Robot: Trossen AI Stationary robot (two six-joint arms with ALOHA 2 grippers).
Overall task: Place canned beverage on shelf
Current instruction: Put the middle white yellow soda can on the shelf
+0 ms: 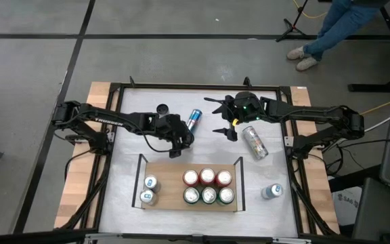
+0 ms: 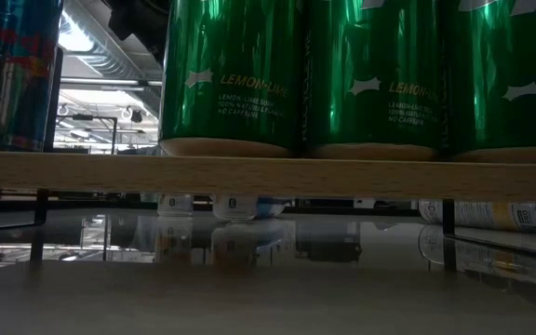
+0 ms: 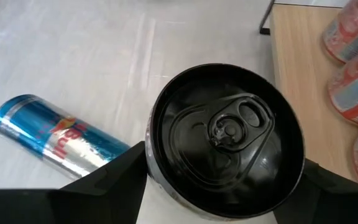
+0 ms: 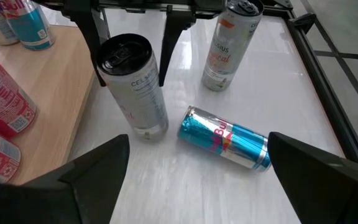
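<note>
Between my left gripper's [image 1: 175, 139] fingers, just left of centre in the high view, I am holding an upright black-topped can [image 3: 225, 140]. My right gripper [image 1: 223, 116] is waiting open, upper centre. Lower centre, the shelf [image 1: 168, 181] is carrying eight cans.

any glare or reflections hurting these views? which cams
Low view: the glossy tabletop mirrors the cans behind the shelf, and bright streaks run down the green cans. Left wrist view: white glare streaks on the tabletop beside the black-topped can in the left claw. Right wrist view: sheen on the lying blue can, past the open right claw. High view: even light, no glare.
</note>
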